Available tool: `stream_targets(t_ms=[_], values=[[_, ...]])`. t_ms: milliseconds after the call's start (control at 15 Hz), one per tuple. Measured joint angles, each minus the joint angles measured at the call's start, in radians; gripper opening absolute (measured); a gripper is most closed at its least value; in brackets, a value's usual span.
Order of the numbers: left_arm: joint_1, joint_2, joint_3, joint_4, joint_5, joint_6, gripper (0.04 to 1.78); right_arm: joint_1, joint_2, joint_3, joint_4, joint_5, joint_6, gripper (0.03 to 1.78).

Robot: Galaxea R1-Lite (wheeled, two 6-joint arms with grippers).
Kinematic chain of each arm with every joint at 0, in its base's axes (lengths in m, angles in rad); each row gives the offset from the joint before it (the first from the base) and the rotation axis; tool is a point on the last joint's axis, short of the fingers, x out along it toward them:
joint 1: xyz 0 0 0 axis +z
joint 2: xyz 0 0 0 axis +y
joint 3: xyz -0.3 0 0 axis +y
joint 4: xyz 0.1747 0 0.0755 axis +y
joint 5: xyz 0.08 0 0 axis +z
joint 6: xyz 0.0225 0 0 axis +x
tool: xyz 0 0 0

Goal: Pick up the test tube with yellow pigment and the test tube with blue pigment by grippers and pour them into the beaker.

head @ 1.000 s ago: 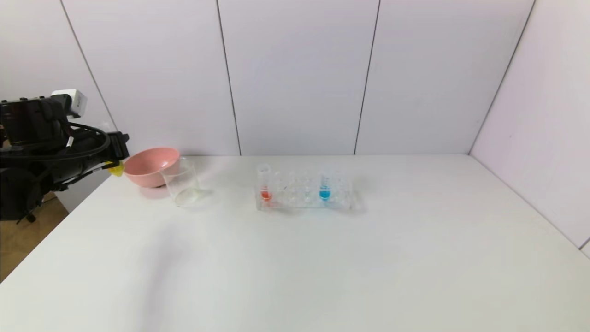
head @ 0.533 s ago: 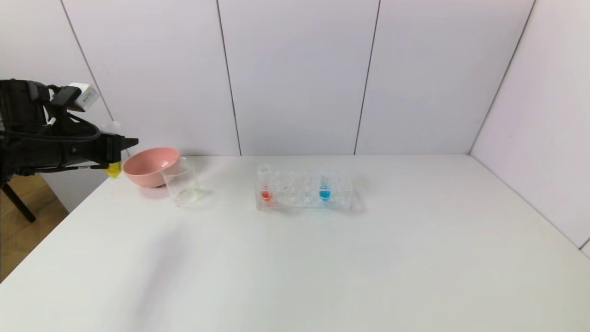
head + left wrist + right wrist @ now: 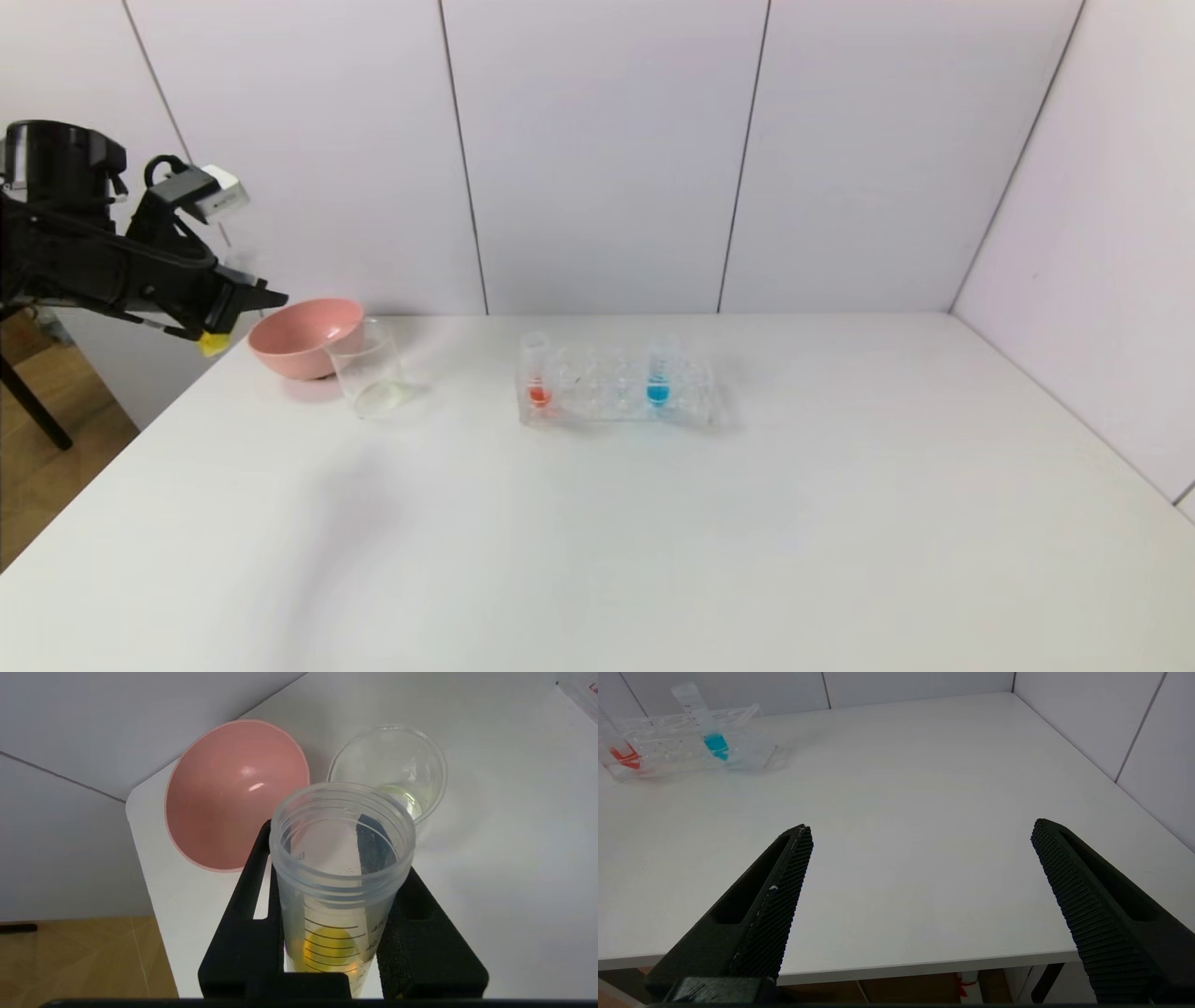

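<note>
My left gripper (image 3: 235, 301) hangs at the table's far left corner, just left of the pink bowl, shut on the test tube with yellow pigment (image 3: 337, 891). The tube's yellow bottom (image 3: 213, 343) pokes out below the jaws, and its open mouth faces the wrist camera. The beaker (image 3: 366, 369) stands to the right of the bowl, past the tube's mouth (image 3: 392, 765), with a faint yellowish film at its bottom. The test tube with blue pigment (image 3: 658, 373) stands upright in the clear rack (image 3: 695, 406). My right gripper (image 3: 920, 835) is open over the table's near edge, holding nothing.
A pink bowl (image 3: 303, 336) stands just left of the beaker. A red-liquid tube (image 3: 536, 369) stands at the rack's left end. The table's left edge runs close under my left gripper, with floor beyond. Walls close off the back and right.
My left arm has shifted slightly and its wrist has tipped up, so the yellow tube leans more. Its yellow bottom has slid slightly left. Beaker, bowl and rack have not moved.
</note>
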Motion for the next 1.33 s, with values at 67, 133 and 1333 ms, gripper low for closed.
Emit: stream_targets(t_ms=[67, 133, 1333], values=[[0.000, 0.011, -0.040, 0.048, -0.001, 0.036, 0.54, 0.000, 0.000, 0.000, 0.000, 0.000, 0.000, 1.71], [0.000, 0.023, -0.085, 0.102, -0.002, 0.079, 0.54, 0.000, 0.000, 0.000, 0.000, 0.000, 0.000, 1.71], [-0.006, 0.236, -0.503, 0.569, 0.056, 0.608, 0.54, 0.000, 0.000, 0.000, 0.000, 0.000, 0.000, 1.71]])
